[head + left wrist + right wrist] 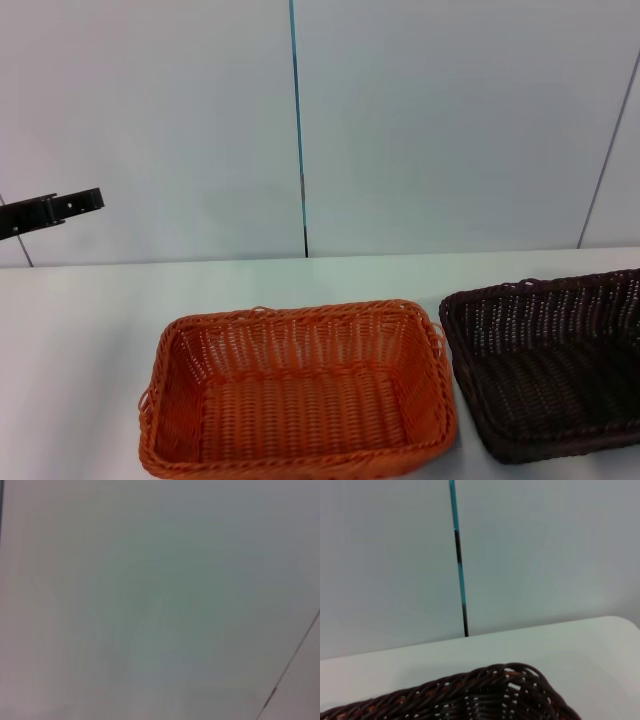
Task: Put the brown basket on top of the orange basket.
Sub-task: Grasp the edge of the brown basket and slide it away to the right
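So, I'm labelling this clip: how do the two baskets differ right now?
The orange basket is bright orange, the brown basket nearly black. The orange one sits to the robot's left and shows whole; the brown one sits to its right, cut off by the head view's edge. Both are rectangular woven trays with braided rims, empty, side by side on the white table.

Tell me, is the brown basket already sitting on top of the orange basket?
No, in the head view the brown basket stands on the table beside the orange basket, on its right.
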Motion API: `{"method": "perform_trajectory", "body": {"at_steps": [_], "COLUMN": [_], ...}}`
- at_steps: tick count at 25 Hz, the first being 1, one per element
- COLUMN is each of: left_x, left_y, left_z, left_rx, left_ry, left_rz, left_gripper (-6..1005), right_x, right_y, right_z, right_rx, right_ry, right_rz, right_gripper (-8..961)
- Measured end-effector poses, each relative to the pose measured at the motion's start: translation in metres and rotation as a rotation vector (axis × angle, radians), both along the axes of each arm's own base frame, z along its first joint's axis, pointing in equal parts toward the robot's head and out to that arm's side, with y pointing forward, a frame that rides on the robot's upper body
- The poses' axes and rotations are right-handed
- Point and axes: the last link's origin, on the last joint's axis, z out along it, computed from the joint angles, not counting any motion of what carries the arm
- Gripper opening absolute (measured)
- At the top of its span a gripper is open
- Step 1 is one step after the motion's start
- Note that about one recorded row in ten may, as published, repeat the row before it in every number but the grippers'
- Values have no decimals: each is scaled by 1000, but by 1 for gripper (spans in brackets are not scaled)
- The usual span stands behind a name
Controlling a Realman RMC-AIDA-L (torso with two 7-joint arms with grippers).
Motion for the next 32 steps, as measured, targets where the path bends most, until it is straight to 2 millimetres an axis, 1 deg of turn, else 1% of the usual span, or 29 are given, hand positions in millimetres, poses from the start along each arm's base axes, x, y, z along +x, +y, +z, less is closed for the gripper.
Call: {"method": "perform_trajectory", "body": {"at_steps": [6,12,19,25,30,32], "left_x": [2,6,7,10,15,17], "left_y": [1,6,8,13,16,17], "left_z": [2,2,4,4,4,4], "left_rx": [-3,-12,-15,-28,-29,-33], "left_ry": [31,64,80,108,120,120], "left_rz": [16,19,42,61,61,55], "left_gripper": [929,929,929,929,929,929], "right_x": [4,6,11,16,21,23], "right_y": [-7,-11,-15,-20,-27,-28], "right_z": [-8,-5,-7,-7,-6,-5], "right_rx": [-37,-29,-18,2,22,27], "right_ry": [9,14,20,24,29,30], "right_rz": [-49,-57,-56,-45,-43,-44], "right_gripper": [909,908,907,793,801,780]}}
